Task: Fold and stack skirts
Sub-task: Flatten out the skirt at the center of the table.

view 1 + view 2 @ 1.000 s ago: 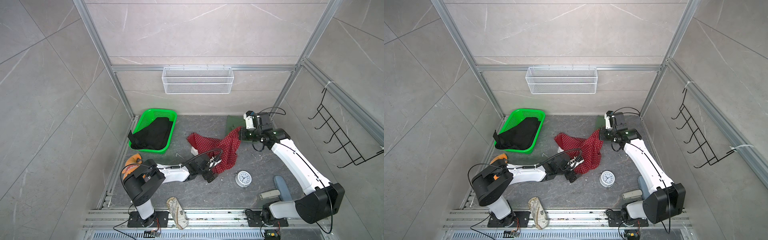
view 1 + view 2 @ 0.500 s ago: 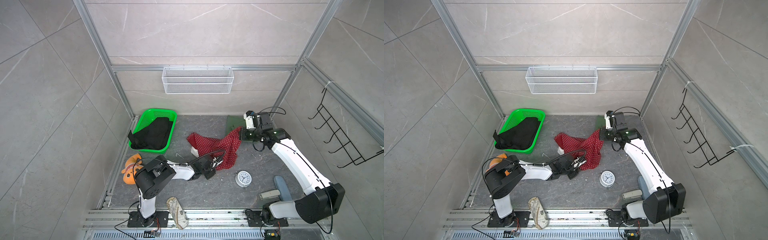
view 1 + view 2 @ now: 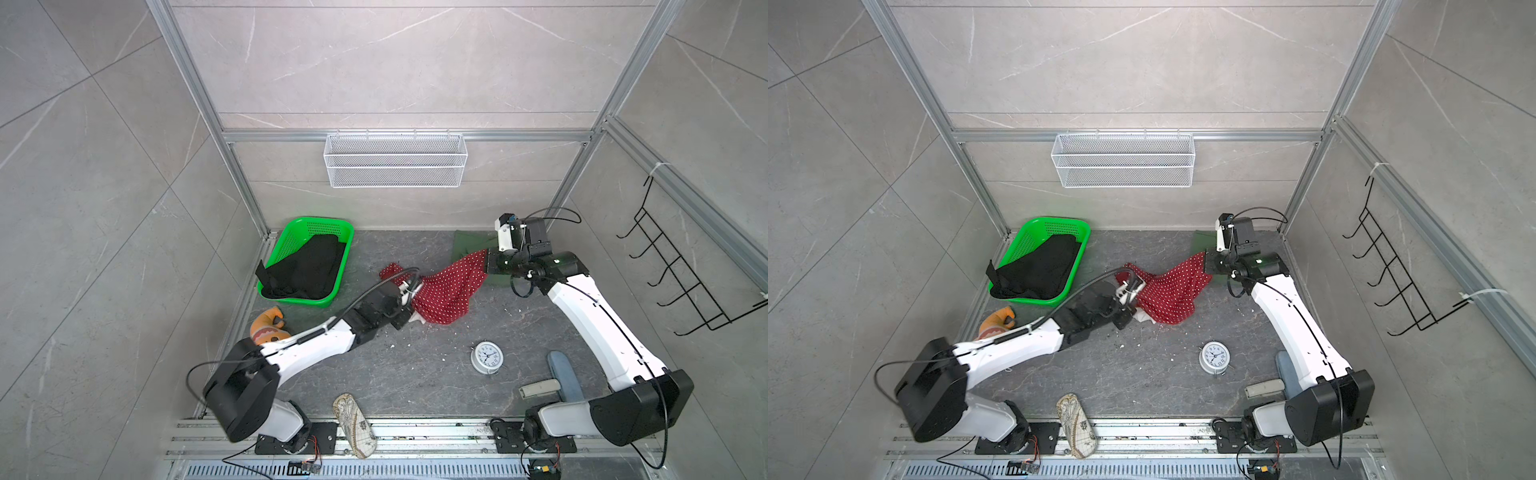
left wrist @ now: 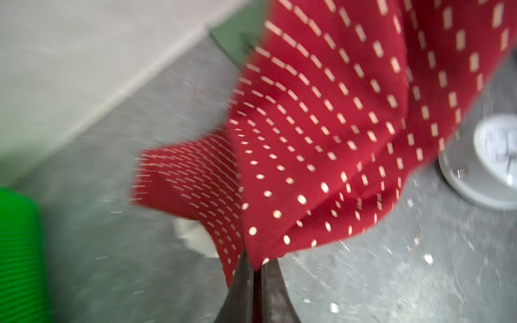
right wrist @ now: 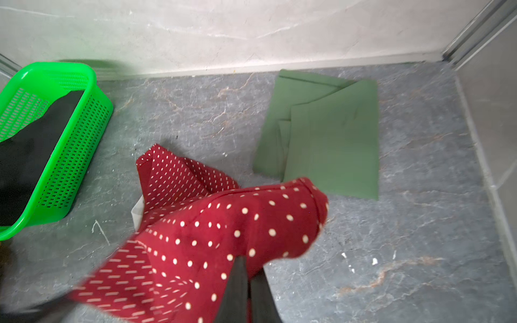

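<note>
Mine: left arm [image 3: 307,351] and right arm [image 3: 590,320], white shells with black joints and boxy black shoulders; black cables [image 3: 557,210] looped at the wrists; dark tapered fingers [image 4: 242,288]; screwed black base plates [image 3: 328,441].

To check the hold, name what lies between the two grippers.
The red polka-dot skirt spans the stretch, the left gripper shut on one end, the right gripper on the other; it shows in both top views.

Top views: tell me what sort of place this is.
Probably a robot test cell mocked up as a tiled utility corner: aluminium frame, wire wall basket, black hook rack.
</note>
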`<action>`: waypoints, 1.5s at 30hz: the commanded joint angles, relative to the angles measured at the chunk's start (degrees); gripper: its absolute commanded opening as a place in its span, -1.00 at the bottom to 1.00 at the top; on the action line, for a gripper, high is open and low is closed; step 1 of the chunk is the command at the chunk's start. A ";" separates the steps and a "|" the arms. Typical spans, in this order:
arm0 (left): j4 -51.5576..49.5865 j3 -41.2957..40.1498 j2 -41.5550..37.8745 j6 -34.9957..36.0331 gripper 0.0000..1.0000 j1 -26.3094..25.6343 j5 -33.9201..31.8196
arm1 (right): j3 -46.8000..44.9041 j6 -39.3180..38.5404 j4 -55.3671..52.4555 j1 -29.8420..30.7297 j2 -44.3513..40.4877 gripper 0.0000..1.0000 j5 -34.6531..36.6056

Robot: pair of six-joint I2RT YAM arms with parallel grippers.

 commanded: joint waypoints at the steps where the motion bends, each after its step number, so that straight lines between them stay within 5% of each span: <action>1: -5.64 5.02 -6.92 -0.81 -1.00 3.69 -3.55 | 2.38 -1.25 -0.74 -0.99 -0.28 -1.00 1.70; 16: -12.69 20.84 -13.33 5.37 -1.00 11.09 -11.89 | 3.07 -3.83 -1.98 -2.50 -7.32 -1.00 -2.38; 33: -15.74 43.18 -0.92 11.36 -1.00 16.92 -3.69 | 11.93 -2.44 -2.12 -3.25 -4.20 -1.00 -4.16; 39: -19.09 37.35 -3.15 9.06 -1.00 16.94 -1.33 | 3.40 -2.81 -2.45 -3.06 -7.04 -1.00 -11.36; 45: -18.00 19.05 -9.46 1.73 -1.00 16.94 1.31 | -12.44 -0.10 -0.69 -0.22 -10.55 -1.00 -17.49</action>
